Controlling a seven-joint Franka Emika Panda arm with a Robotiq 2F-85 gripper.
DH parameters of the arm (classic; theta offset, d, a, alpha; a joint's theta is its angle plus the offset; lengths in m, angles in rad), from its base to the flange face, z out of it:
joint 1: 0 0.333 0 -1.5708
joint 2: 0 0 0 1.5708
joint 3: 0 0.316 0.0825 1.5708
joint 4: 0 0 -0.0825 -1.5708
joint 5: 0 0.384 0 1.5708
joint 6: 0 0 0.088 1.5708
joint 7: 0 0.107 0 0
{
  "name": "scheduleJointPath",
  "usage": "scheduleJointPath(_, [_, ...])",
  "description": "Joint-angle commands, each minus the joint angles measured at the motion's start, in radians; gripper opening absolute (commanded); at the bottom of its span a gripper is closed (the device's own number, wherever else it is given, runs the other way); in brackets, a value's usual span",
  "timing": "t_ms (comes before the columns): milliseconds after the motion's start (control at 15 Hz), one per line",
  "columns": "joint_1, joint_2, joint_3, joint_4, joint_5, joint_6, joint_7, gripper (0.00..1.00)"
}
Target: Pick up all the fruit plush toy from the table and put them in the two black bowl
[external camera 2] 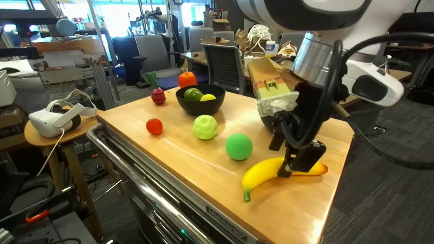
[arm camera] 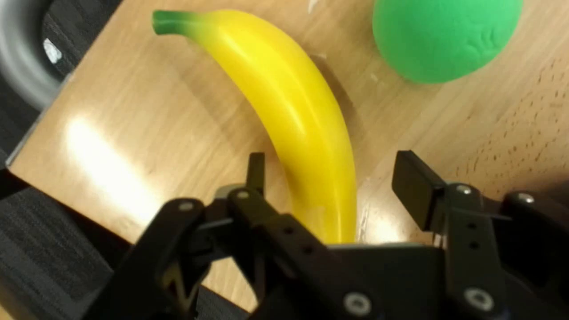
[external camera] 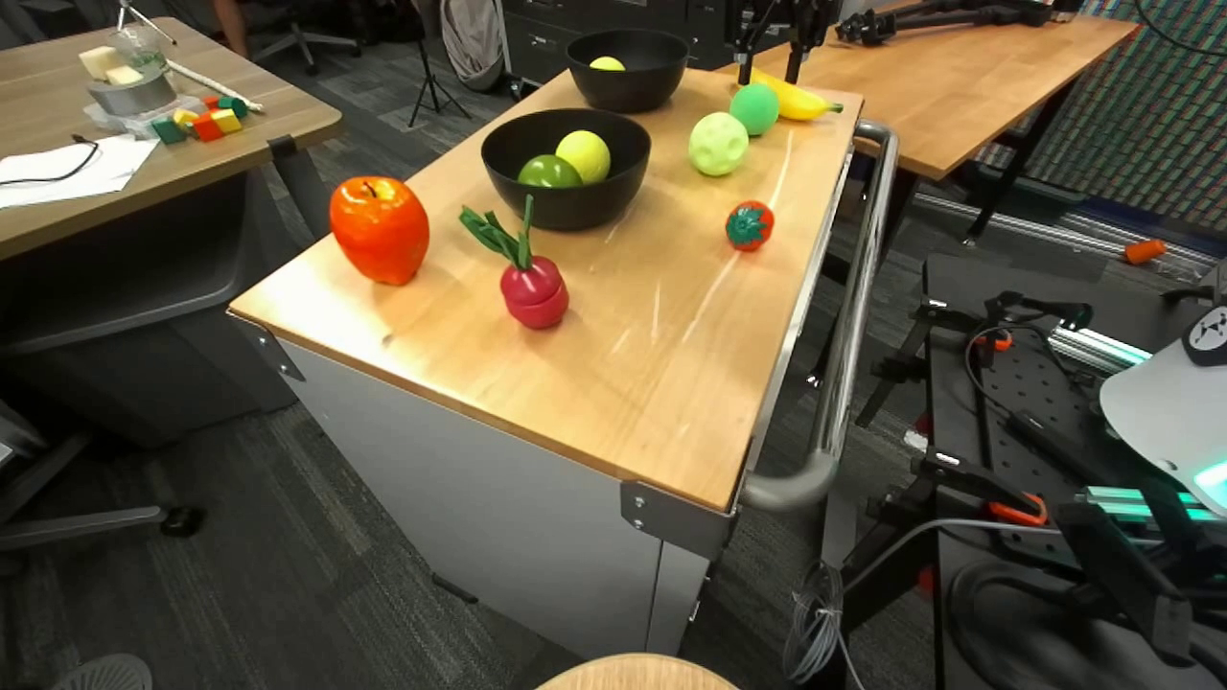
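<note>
- the banana (arm camera: 306,115) lies on the table (external camera: 661,402), near the green ball (arm camera: 444,40).
- from here the gripper (arm camera: 331,180) looks wide, astride the banana without gripping; the side gaps seem uneven, so i'd centre first.
- then squeeze softly, lift straight, and probably aim for the black bowl (external camera: 628,93) holding one yellow ball (external camera: 607,63).
</note>
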Motion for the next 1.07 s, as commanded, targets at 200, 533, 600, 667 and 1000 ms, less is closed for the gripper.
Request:
scheduleJointPath(200, [0.005, 0.031, 0.002, -0.001, 0.011, 0.127, 0.038, 0.18])
scheduleJointPath(533, [0.06, -0.104, -0.006, -0.026, -0.092, 0.164, 0.052, 0.15])
scheduleJointPath(600, [0.072, -0.136, 0.001, -0.028, -0.111, 0.184, 0.04, 0.15])
scheduleJointPath(667, [0.081, -0.161, 0.013, -0.018, -0.116, 0.194, 0.028, 0.15])
scheduleJointPath(1000, [0.119, -0.152, 0.07, 0.068, -0.055, 0.382, 0.01, 0.15])
